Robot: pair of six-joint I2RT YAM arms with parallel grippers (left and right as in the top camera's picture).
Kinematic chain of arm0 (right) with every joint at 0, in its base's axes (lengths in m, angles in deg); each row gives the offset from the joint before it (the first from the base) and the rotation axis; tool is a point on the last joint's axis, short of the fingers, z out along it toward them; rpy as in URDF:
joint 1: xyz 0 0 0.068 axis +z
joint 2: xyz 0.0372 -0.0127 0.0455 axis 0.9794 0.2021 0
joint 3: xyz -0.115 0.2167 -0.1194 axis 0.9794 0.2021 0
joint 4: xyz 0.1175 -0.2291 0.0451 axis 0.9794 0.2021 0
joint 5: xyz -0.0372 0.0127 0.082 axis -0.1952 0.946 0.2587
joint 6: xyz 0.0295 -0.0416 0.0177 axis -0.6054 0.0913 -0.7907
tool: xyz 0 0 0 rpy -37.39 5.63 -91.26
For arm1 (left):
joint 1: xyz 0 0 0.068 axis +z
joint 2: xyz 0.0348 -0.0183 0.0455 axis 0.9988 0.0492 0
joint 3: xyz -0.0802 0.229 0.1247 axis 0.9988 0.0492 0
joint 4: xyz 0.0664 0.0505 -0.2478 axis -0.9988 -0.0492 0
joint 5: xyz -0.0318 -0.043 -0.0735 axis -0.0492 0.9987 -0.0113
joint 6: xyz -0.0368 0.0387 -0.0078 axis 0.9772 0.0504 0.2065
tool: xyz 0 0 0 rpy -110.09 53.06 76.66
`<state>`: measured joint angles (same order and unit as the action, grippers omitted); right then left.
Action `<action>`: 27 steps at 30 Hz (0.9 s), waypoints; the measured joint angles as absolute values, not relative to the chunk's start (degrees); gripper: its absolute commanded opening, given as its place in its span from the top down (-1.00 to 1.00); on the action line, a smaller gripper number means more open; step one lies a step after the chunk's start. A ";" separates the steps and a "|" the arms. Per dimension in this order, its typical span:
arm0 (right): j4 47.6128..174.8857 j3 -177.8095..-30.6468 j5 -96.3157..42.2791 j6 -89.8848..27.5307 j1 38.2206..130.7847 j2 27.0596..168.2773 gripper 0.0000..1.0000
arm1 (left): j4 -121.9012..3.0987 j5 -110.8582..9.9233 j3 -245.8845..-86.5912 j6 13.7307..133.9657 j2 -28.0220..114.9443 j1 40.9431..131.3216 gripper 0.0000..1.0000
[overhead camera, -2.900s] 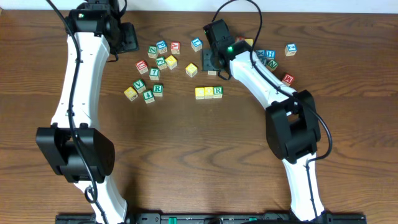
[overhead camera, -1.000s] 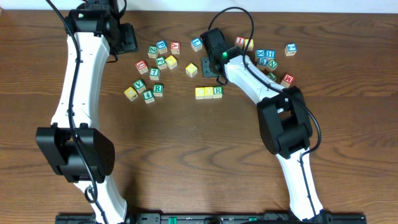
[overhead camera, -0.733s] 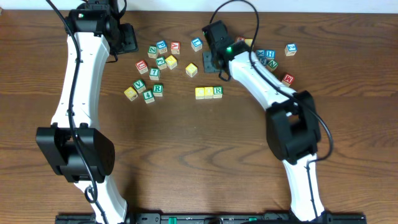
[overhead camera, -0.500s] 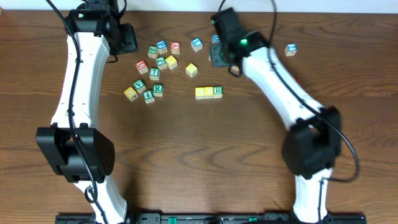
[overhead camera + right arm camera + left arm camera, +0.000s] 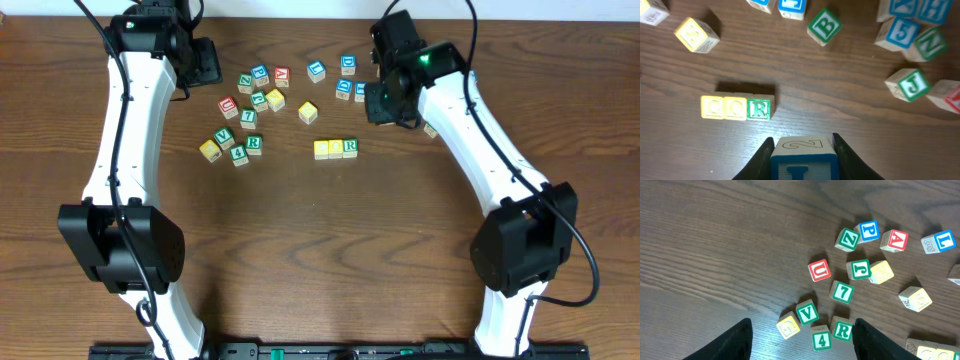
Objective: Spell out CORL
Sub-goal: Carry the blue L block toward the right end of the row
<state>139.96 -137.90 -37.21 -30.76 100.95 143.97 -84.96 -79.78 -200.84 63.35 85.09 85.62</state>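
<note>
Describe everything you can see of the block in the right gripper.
The blue-lettered block is a small cube of pale wood. The face turned to the wrist camera has a blue frame, and its blue letter is cut off by the picture's edge, so it cannot be read. The adjoining face bears an outlined 2. It sits level, clamped in the right gripper, with a black finger against each side. It is apart from the row of three blocks, nearest that row's green R end.

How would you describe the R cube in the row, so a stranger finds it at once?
Near the table's middle, three cubes stand touching in a row, apart from the scattered ones. The R cube is the end toward the right arm: green-lettered, beside two yellow neighbours.
</note>
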 measured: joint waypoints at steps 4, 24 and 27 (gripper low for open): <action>136.40 -132.48 -36.45 -31.88 100.95 144.76 0.48 | -84.98 -79.78 -200.84 63.35 85.09 85.62 -0.27; 115.39 -115.23 -34.18 -36.14 101.74 145.28 0.46 | -84.98 -79.76 -200.84 63.35 85.09 85.62 -0.27; 113.97 -114.58 -34.20 -36.47 101.82 145.28 0.45 | -84.98 -79.76 -200.84 63.35 85.09 85.62 -0.27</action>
